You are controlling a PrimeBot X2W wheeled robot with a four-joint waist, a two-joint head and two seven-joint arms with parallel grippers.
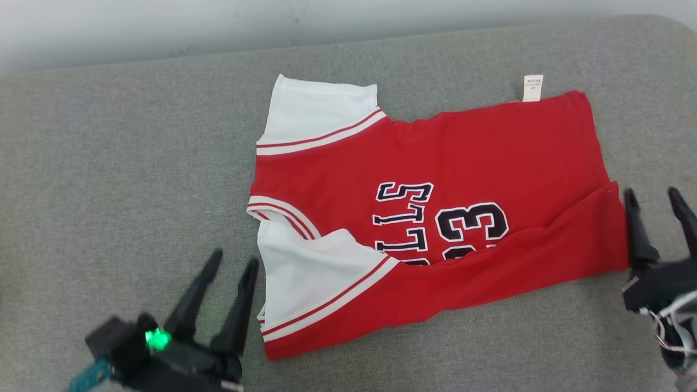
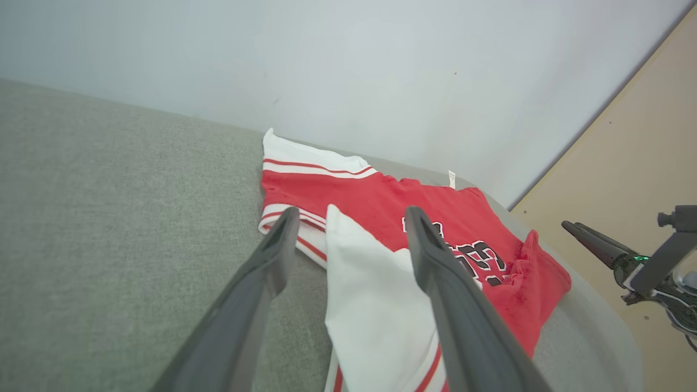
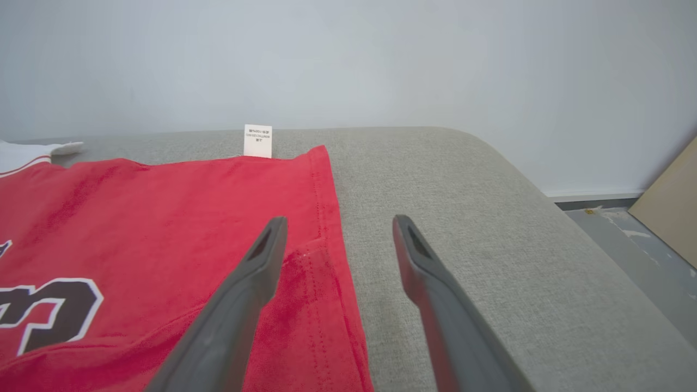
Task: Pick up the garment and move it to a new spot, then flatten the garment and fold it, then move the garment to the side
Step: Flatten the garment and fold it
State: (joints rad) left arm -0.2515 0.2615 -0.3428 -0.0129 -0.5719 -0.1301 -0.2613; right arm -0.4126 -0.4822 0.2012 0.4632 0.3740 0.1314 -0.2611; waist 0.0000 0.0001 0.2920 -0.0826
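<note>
The garment (image 1: 479, 158) is a red jersey with white sleeves and dark lettering, lying on the grey cushion with its near long edge folded over the number. My left gripper (image 1: 235, 260) stands open just left of the near white sleeve (image 1: 305, 272), holding nothing. In the left wrist view that sleeve (image 2: 370, 305) lies between and beyond the open fingers of my left gripper (image 2: 352, 220). My right gripper (image 1: 653, 197) is open at the jersey's right hem, empty. From the right wrist, the hem (image 3: 326, 283) lies under my right gripper (image 3: 336, 224), whose jaws stand apart.
A grey padded surface (image 1: 109, 163) carries everything, with bare room to the left and front. A pale wall (image 3: 348, 60) runs along its far edge. A white care label (image 1: 533, 87) sticks out past the jersey's far edge. Floor and a tan board (image 3: 670, 201) lie to the right.
</note>
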